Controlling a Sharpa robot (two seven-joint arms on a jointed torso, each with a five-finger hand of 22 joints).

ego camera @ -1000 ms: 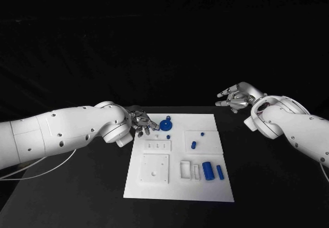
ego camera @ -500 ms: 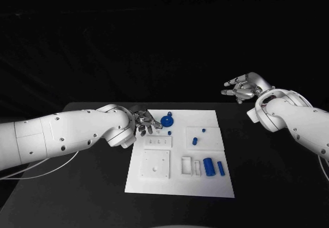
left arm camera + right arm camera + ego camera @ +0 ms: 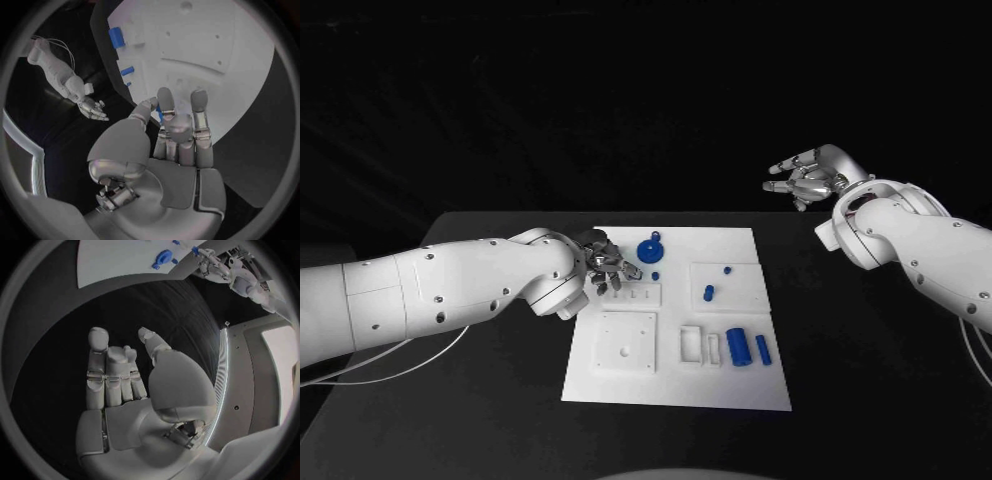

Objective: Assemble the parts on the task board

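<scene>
The white task board (image 3: 733,385) lies in the middle of the black table. A round blue part (image 3: 651,252) sits at its far edge, two small blue pieces (image 3: 708,293) lie right of centre, and two blue cylinders (image 3: 738,347) stand side by side nearer me. My left hand (image 3: 607,262) hovers at the board's far left edge, fingers pointing down by the slotted white block, holding a small blue piece at their tips. The left wrist view shows these fingers (image 3: 181,125) over the board (image 3: 206,45), a sliver of blue between thumb and finger. My right hand (image 3: 805,178) hangs raised beyond the far right corner, fingers apart and empty (image 3: 125,375).
Raised white blocks with holes and slots (image 3: 626,346) occupy the board's left half. Bare black table surrounds the board on every side. The right wrist view shows the board's far edge (image 3: 119,260) with the round blue part (image 3: 164,257) and my left hand (image 3: 215,265) beside it.
The camera has shifted slightly. My left hand has crept rightward over the board's edge toward the slotted white block. My right hand has stayed at about the same height and drawn further back.
</scene>
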